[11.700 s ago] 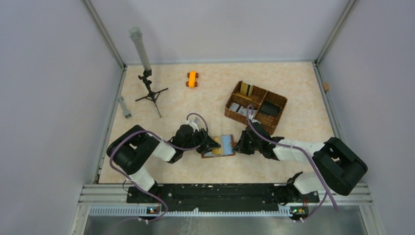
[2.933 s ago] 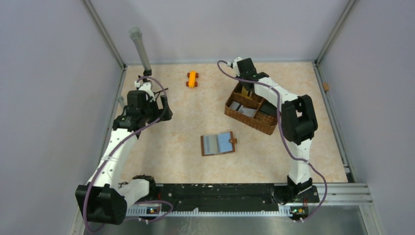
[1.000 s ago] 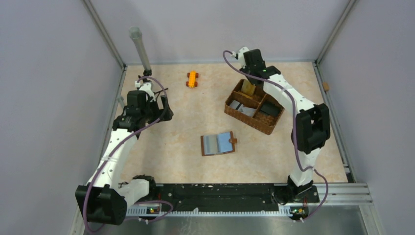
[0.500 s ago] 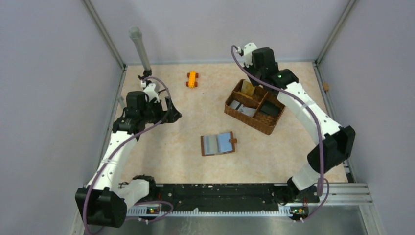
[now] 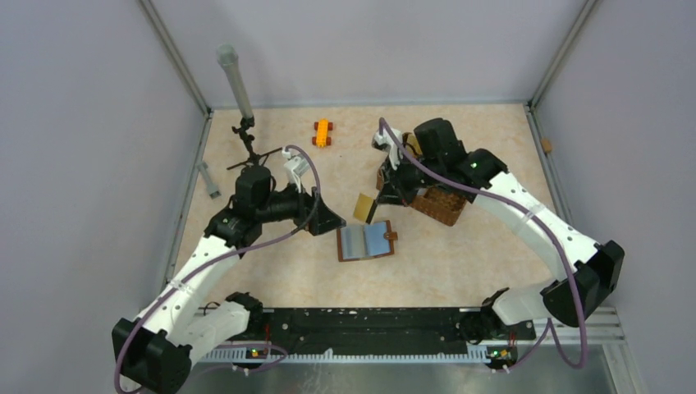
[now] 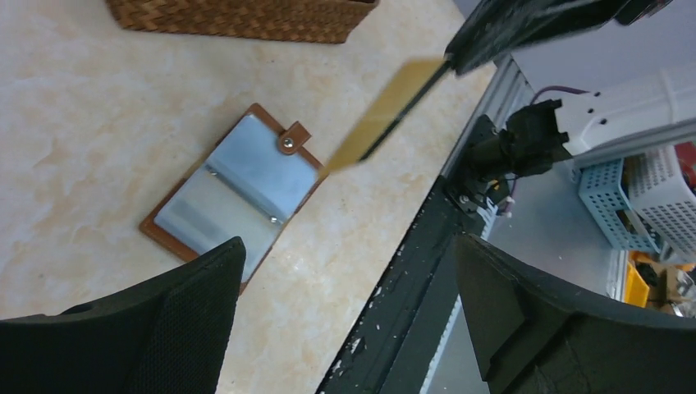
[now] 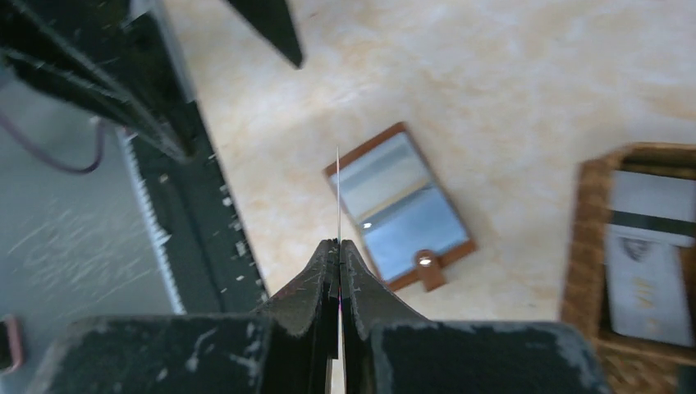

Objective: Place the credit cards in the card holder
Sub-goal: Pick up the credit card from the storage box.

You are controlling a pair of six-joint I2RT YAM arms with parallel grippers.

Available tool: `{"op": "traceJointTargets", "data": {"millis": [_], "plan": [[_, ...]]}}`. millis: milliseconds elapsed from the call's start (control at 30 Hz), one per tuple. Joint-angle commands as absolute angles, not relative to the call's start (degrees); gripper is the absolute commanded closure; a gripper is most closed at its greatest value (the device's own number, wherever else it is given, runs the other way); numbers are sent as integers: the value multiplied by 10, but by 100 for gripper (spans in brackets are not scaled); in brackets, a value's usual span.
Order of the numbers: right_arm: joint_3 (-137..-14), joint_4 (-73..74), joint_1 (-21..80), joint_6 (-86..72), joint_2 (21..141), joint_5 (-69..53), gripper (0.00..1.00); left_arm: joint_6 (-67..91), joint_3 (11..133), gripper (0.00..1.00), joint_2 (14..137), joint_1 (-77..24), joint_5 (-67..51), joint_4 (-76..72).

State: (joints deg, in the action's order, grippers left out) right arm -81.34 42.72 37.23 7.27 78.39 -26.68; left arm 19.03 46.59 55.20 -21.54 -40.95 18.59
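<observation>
The card holder [image 5: 366, 241] lies open on the table, blue pockets up and snap tab to the right; it also shows at card holder [image 6: 238, 193] and card holder [image 7: 398, 205]. My right gripper [image 5: 381, 197] is shut on a gold credit card [image 5: 364, 208], held in the air just above and behind the holder. The left wrist view shows that card [image 6: 382, 119] tilted, and in the right wrist view the card [image 7: 338, 193] is edge-on, sticking out of the right gripper [image 7: 338, 245]. My left gripper [image 5: 328, 220] hovers open just left of the holder, holding nothing; left gripper [image 6: 349, 312].
The woven basket [image 5: 439, 205] sits behind the right arm, largely hidden; in the right wrist view the basket [image 7: 587, 246] holds a silver-grey card [image 7: 648, 271]. An orange toy [image 5: 322, 132], a small tripod [image 5: 246, 135] and a grey bar [image 5: 212, 180] lie at the back left.
The right arm has lifted the gold card out of the basket and swung it forward over the holder. The left arm has moved from the far left in towards the holder.
</observation>
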Motion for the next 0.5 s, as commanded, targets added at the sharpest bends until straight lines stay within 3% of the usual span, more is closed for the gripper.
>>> {"op": "traceJointTargets", "data": {"millis": [0,167,233,367,467], "plan": [[-794,425,404,55,774,-449,100,217,446,1,533,-235,-483,100],[-787,410,422,54,782,-503,100,216,440,2,537,-270,-507,101],[-788,403,423,52,782,-517,100,215,437,9,538,-280,-523,101],[-793,405,425,58,786,-523,100,215,434,43,545,-298,-548,98],[-792,396,425,48,787,-503,100,216,431,81,548,-308,-556,92]]}}
